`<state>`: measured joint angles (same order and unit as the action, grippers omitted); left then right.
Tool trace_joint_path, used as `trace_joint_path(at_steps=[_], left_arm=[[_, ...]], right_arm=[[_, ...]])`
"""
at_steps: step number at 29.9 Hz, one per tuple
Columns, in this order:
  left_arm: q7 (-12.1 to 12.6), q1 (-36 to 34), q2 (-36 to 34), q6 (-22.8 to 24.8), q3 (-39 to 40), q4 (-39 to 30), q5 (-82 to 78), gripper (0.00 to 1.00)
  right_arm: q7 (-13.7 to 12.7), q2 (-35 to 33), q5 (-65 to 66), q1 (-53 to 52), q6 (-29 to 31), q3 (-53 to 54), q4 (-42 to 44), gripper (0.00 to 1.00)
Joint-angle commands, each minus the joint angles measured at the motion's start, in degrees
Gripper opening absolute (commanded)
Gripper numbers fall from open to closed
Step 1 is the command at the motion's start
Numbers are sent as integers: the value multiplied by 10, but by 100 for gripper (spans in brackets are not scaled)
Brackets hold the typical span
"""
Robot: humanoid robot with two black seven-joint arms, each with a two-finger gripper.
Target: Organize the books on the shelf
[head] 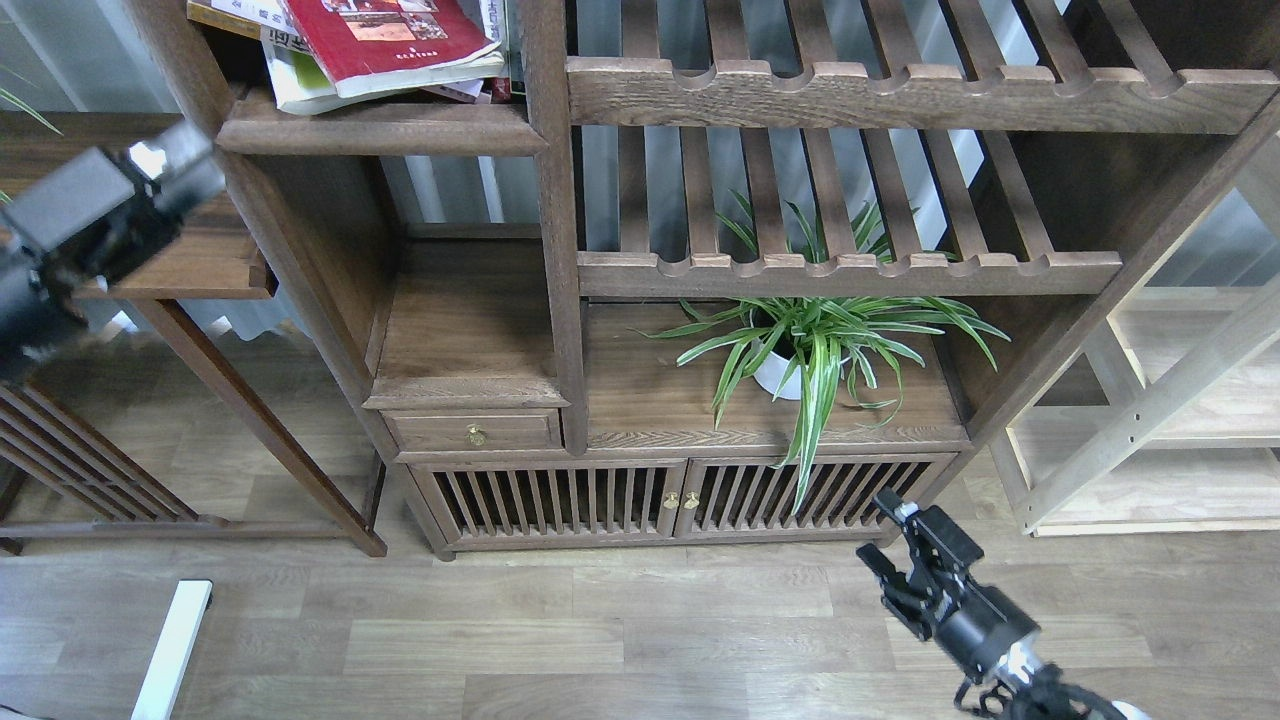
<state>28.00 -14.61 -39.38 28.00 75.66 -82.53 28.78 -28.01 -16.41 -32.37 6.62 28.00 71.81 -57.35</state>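
books (385, 45) heaped askew, upper left shelf (380, 130); square before lifting. left hand (150, 195) blurred, grip unclear; right hand (900, 560) released, empty.

Books (385, 45) askew on shelf (380, 130)

Pretty even daylight overall, crisp focus on the bookcase (560, 300). Left claw (150, 195) is smeared with motion blur, and the verticals splay outward near the edges.
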Motion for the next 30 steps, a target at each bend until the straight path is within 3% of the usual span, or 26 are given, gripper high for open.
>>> trace_joint_path(at_steps=[1,8,20,30], left_arm=[[0,32,49,0,2,30,-7,80],[0,54,129,0,1,115,-59,80],[0,62,230,0,4,123,-59,86],[0,63,240,0,4,125,-60,87]], right_arm=[[0,3,4,-26,0,9,-22,97],[0,4,30,-57,0,12,-24,97],[0,-35,35,-99,0,39,-72,99],[0,-39,36,-126,0,81,-80,100]])
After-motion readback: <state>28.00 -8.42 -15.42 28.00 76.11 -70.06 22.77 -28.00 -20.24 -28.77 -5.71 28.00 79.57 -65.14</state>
